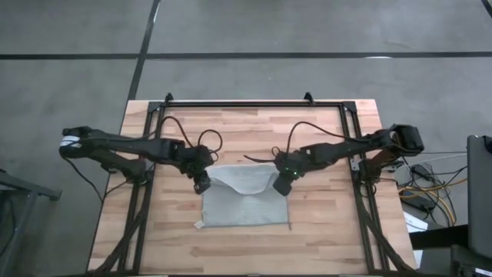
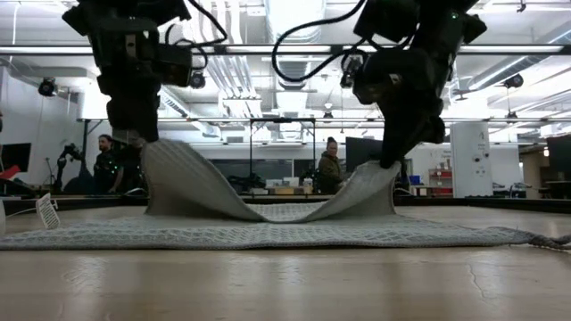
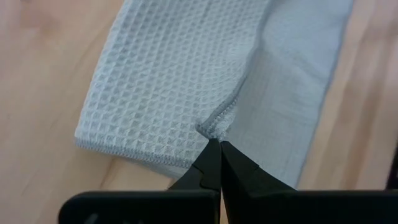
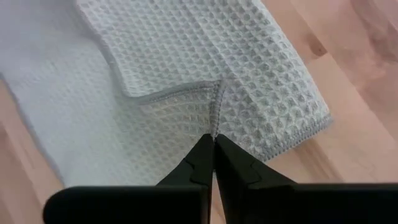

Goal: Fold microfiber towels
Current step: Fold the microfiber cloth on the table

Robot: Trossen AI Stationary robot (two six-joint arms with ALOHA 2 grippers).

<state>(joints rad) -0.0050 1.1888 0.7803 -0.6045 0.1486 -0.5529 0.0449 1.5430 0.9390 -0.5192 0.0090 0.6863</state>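
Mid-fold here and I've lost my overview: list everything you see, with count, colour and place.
grey-green waffle-weave microfiber towel: one, centre of table, its two far corners lifted, near edge flat
white tag: one, at the towel's edge
light wooden tabletop: one, under everything
black metal frame: one, round the table's edges
people: two, in dark clothes, in the room behind
left gripper: one, dark, shut on the towel's far left corner
right gripper: one, dark, shut on the far right corner

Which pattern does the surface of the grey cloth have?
The soft grey-green microfiber towel has a waffle weave of small raised squares, clearest in the left wrist view.
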